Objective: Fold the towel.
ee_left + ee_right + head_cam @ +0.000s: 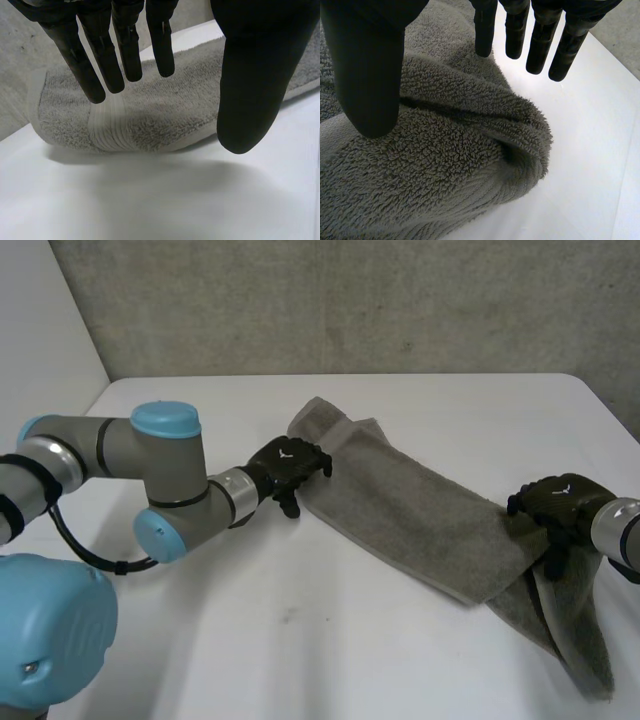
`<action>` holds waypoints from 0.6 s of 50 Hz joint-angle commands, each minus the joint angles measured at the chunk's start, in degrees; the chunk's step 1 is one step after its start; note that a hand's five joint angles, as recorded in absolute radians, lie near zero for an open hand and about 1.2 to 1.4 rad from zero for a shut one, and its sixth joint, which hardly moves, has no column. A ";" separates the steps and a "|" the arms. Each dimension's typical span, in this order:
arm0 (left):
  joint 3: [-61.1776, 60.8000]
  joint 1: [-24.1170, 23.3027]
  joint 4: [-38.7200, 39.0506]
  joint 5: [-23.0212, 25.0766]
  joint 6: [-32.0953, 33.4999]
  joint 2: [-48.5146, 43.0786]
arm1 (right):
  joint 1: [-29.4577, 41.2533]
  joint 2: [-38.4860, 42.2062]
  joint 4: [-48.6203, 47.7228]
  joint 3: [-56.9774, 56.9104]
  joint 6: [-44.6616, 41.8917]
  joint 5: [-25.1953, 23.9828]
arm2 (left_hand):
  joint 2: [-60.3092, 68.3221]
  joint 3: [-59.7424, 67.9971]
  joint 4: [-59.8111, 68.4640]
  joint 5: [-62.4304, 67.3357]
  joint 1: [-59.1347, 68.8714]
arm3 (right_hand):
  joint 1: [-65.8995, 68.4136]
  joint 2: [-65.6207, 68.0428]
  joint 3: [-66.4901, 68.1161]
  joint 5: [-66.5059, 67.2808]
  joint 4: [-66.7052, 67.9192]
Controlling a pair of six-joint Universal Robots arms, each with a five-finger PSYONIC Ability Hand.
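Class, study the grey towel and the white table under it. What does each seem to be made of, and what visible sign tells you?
Towel: looks like terry cloth, probably cotton; fuzzy looped pile, soft folds, matte. Its ribbed band is flat-woven and paler. Table: hard, smooth, white, fairly matte; perhaps laminate or painted board, the look leaves that open.

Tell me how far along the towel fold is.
Done: the towel looks doubled into a long strip. In hand: left hand open at one end, right hand open over the bunched other end; neither grips it. Left: grasp it, flatten the bunched end, probably fold end to end.
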 commanded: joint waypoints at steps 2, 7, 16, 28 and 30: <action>3.77 0.06 0.24 0.03 0.03 -3.11 | 0.01 -0.02 -1.19 1.21 -0.03 -0.01 | 8.48 8.52 8.46 8.52 8.53 | 0.12 -2.32 -1.23 -0.76 -1.00; 5.71 0.06 0.24 0.03 0.03 -4.79 | 0.80 0.07 -1.28 1.83 -0.03 -0.01 | 11.35 11.39 11.32 11.39 11.40 | 0.12 -2.32 -1.23 -0.76 -1.00; 8.25 -0.38 0.24 -0.05 -0.06 -6.63 | 1.42 0.77 -1.89 2.35 -0.11 -0.01 | 15.05 15.09 15.02 15.09 15.10 | 0.12 -2.32 -1.23 -0.76 -1.00; 12.30 -0.91 0.24 0.03 -0.06 -9.27 | 1.42 1.04 -1.98 2.44 -0.38 -0.01 | 19.76 19.79 19.73 19.80 19.81 | 0.12 -2.32 -1.23 -0.76 -1.00; 12.47 -0.99 0.24 0.03 -0.06 -9.45 | 1.42 1.04 -1.90 2.44 -0.38 -0.01 | 20.43 20.46 20.40 20.47 20.48 | 0.12 -2.32 -1.23 -0.76 -1.00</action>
